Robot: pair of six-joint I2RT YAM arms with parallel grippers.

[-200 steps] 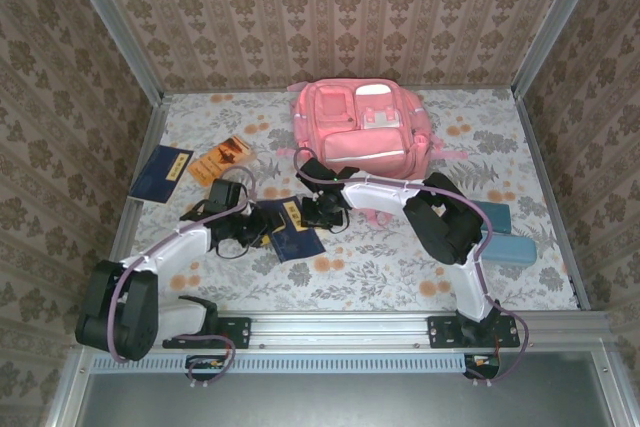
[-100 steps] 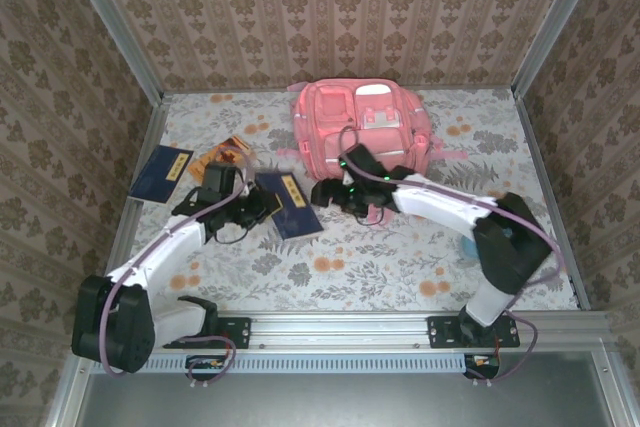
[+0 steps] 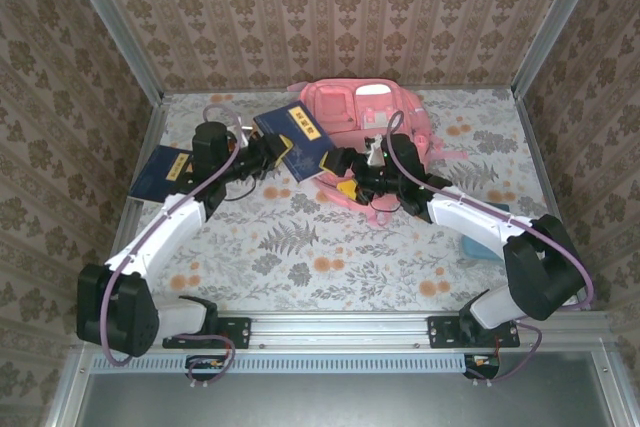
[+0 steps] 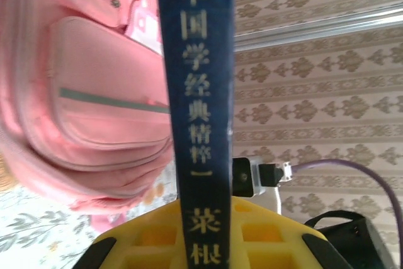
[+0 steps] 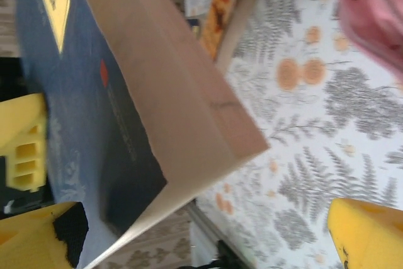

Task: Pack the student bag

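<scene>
The left gripper (image 3: 272,152) is clamped on a dark blue book (image 3: 297,137) and holds it off the surface, at the left side of the student bag (image 3: 385,112). In the left wrist view the left gripper (image 4: 204,244) has its yellow pads (image 4: 145,240) on either side of the book's spine (image 4: 201,124), whose pale printed characters run down it; the top and bottom of the book are cut off there. The right gripper (image 3: 345,175) stands wide open just beside the book's near corner. In its own view its yellow fingers (image 5: 368,231) sit far apart at the bottom corners of the picture, and the book's cover and tan page edge (image 5: 164,92) loom in front of them. Whether the other finger touches the cover I cannot tell. The salmon-pink bag lies flat at the far edge of the surface, right of the middle, pockets up, its near end hidden under the book and the right arm. A second blue book (image 3: 160,172) lies near the left edge, partly covered by the left arm. An orange booklet (image 5: 221,14) shows blurred past the held book. A teal case (image 3: 480,249) near the right edge is mostly hidden behind the right forearm.
</scene>
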